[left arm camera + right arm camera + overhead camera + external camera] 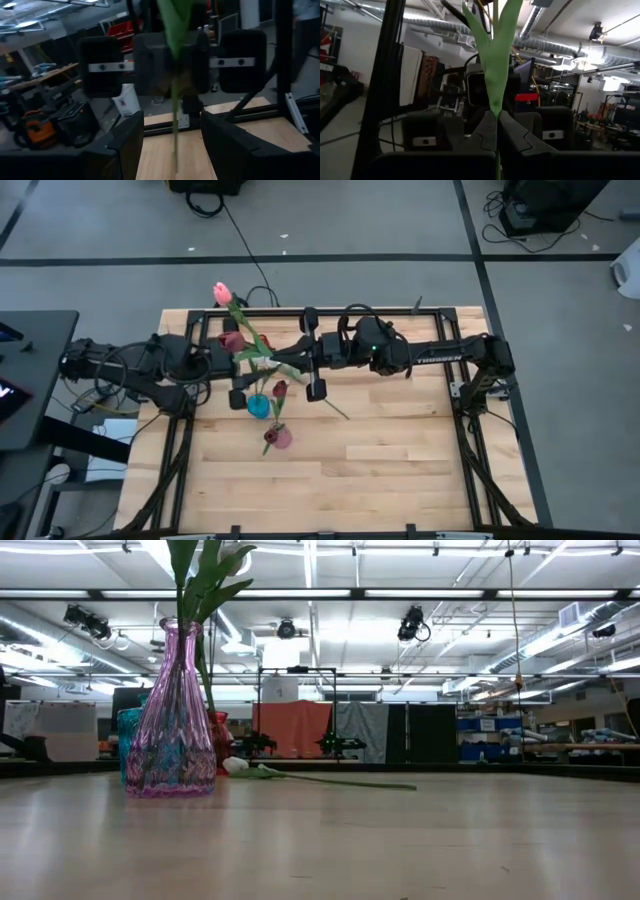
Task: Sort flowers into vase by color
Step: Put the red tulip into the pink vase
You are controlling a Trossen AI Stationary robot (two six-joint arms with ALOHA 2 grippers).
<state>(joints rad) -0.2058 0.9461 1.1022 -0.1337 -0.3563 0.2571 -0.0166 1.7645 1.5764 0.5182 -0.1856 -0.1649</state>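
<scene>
So the pink tulip [222, 292] is up in the air over the back of the bench [400, 470], its stem pinched tight in my right end effector [497, 125]. My left end effector [172, 145] sits spread wide around that same stem, not gripping. Below are the blue vase [258, 406] and pink vase [281, 437], each with a dark red tulip [279, 389].
</scene>
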